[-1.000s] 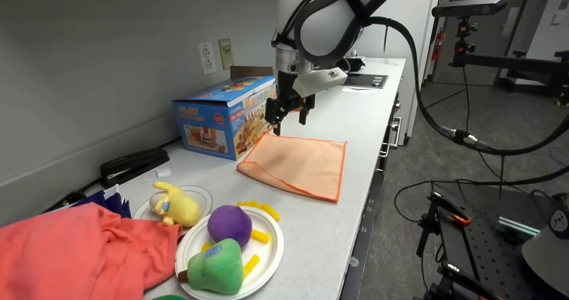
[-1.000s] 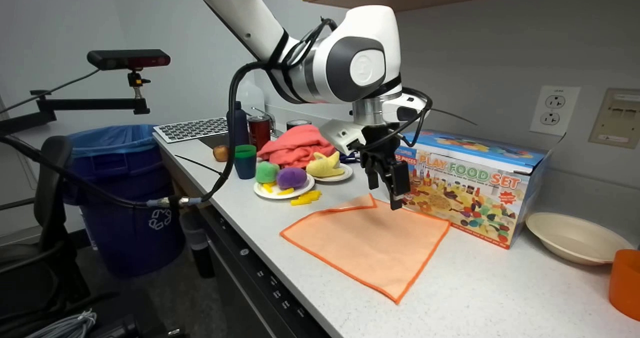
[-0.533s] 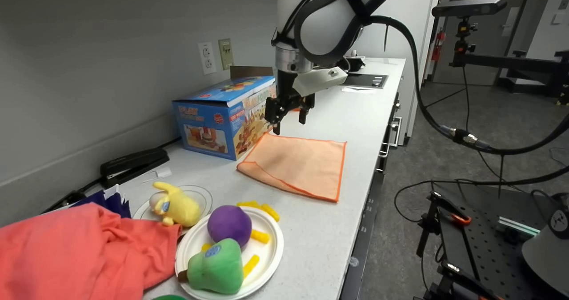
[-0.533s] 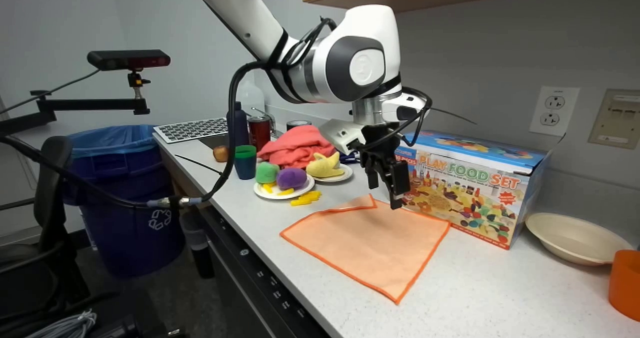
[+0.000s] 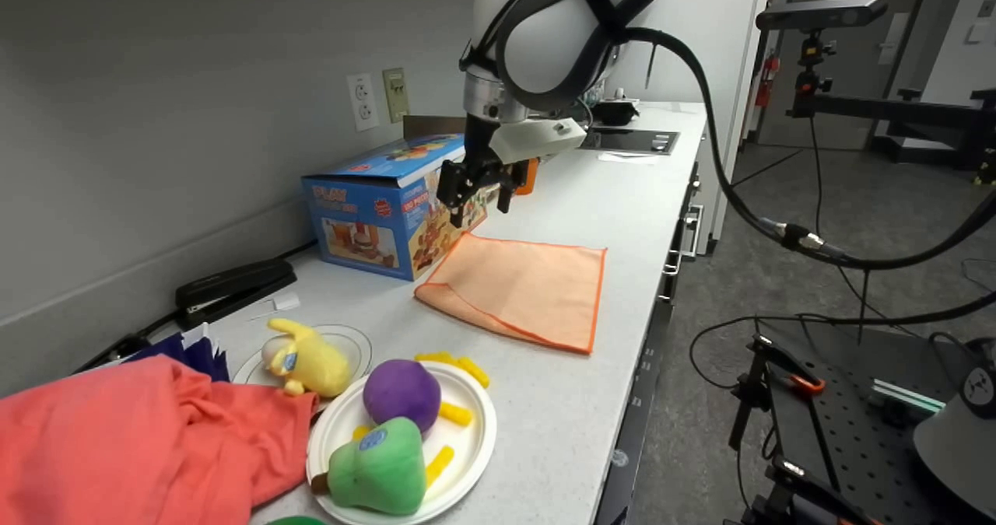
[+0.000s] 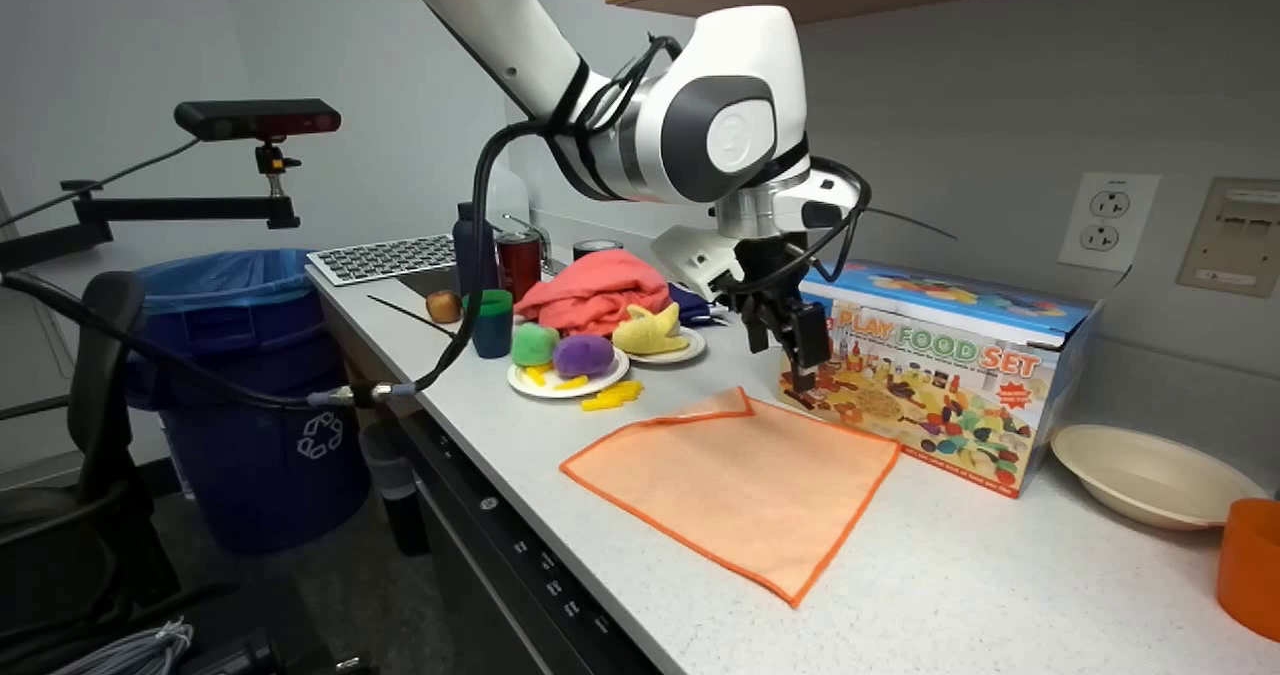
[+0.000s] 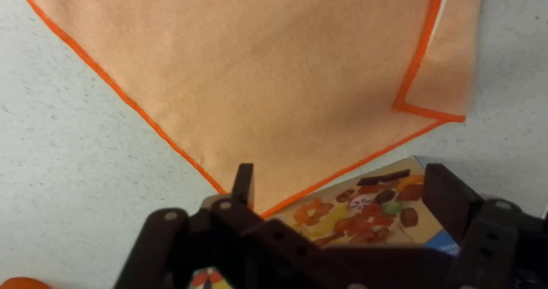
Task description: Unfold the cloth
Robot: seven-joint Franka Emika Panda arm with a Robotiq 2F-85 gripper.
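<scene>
While the cloth [image 6: 740, 495] lies mostly spread on the tabletop [image 6: 950, 575], just beside the box [image 6: 940, 385], one edge is folded over on the side facing a plate [image 5: 471, 455]. The fingers [image 7: 447, 199] stand wide apart above the cloth's corner by the box, gripping nothing; presumably held clear for an approach to that fold. Legible: "PLAY FOOD SET" on the box; "FRA", cut off, on the arm [image 5: 541, 54].

In both exterior views I have the arm [image 6: 515, 43] slanting down to a bent wrist [image 6: 735, 137], the tool [image 7: 340, 175] hanging below, fingers [image 7: 449, 199] pointing down; my wrist view shows them standing well apart.
</scene>
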